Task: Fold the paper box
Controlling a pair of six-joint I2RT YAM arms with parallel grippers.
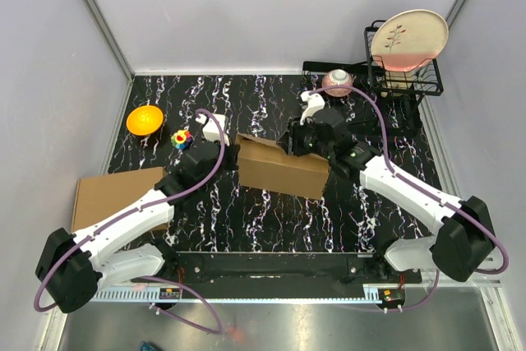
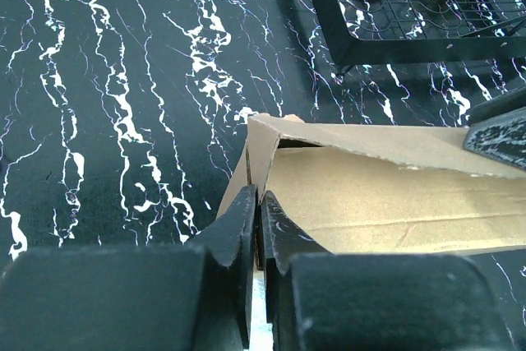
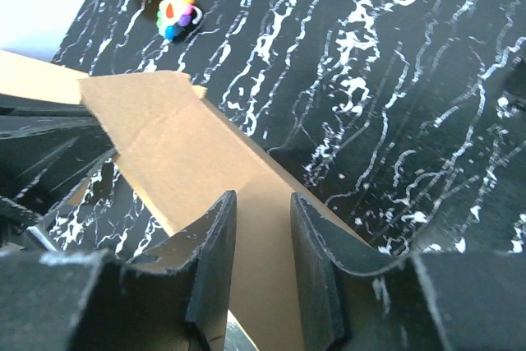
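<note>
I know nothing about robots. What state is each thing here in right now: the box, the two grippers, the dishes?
paper box: partly folded, walls up, top open.
left gripper: shut on the box's end wall.
right gripper: open, over the box's other end.
flat cardboard: lying flat, in neither gripper.
orange bowl: upright, looks empty.
plate: standing on edge in the dish rack.

Orange bowl (image 1: pixel 145 119) beside colourful toy (image 1: pixel 181 138); flat carton (image 1: pixel 111 191) left; plate (image 1: pixel 408 39) in black rack (image 1: pixel 435 85)

Carton (image 1: pixel 115 195) left of the paper box (image 1: pixel 279 168)
</note>
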